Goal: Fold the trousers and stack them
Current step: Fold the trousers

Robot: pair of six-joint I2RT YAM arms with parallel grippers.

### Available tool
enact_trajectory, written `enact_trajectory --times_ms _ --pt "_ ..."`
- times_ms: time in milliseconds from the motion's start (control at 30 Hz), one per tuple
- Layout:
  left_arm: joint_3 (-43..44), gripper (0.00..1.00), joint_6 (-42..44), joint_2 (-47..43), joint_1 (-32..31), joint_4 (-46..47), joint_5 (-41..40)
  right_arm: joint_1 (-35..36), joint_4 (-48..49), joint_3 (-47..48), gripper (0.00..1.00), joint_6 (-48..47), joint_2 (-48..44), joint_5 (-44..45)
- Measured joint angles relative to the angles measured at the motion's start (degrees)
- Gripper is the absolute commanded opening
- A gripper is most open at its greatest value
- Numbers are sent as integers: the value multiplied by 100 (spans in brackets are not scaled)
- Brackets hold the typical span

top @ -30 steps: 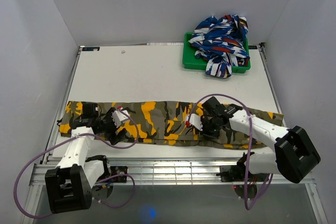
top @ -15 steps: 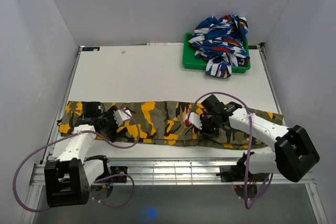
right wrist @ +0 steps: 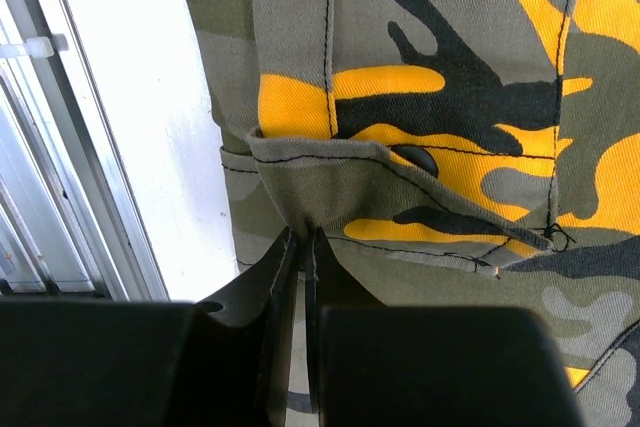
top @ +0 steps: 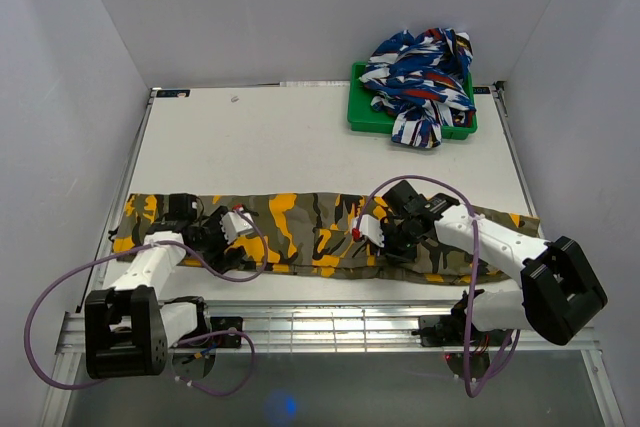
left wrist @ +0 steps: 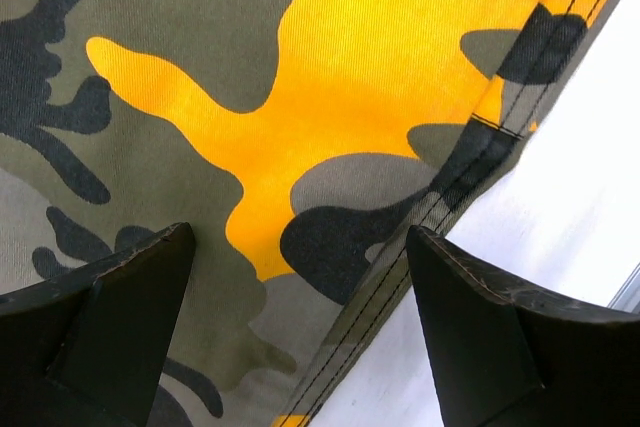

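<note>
The trousers (top: 300, 217), in olive, black and orange-yellow camouflage, lie flat in a long strip across the near part of the table. My left gripper (top: 222, 247) is low over their left part. In the left wrist view it (left wrist: 300, 237) is open and astride the stitched near edge of the trousers (left wrist: 330, 77), one finger over cloth, the other over bare table. My right gripper (top: 385, 245) is at the strip's middle right. In the right wrist view it (right wrist: 300, 235) is shut on a pinch of trousers (right wrist: 450, 97) just below a pocket flap.
A green tray (top: 358, 119) at the back right holds a heap of blue, white and red cloth (top: 420, 72). White walls close in the table on three sides. A metal rail (top: 330, 322) runs along the near edge by the arm bases.
The left arm has swung lower and its gripper has edged slightly right along the trousers, still open. The right gripper stays shut on the cloth, almost unmoved.
</note>
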Motion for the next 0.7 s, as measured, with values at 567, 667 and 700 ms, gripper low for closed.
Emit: enact_trajectory --times_ms 567,667,700 --pt "-149 98 -225 -70 -111 352 20 -28 -765 507 8 -146 -284 -160" --pt "-96 98 -227 31 -116 321 13 -35 -907 509 8 -188 -304 -273" --pt "-79 98 -227 59 -116 310 13 -33 -940 496 8 -221 -319 -295"
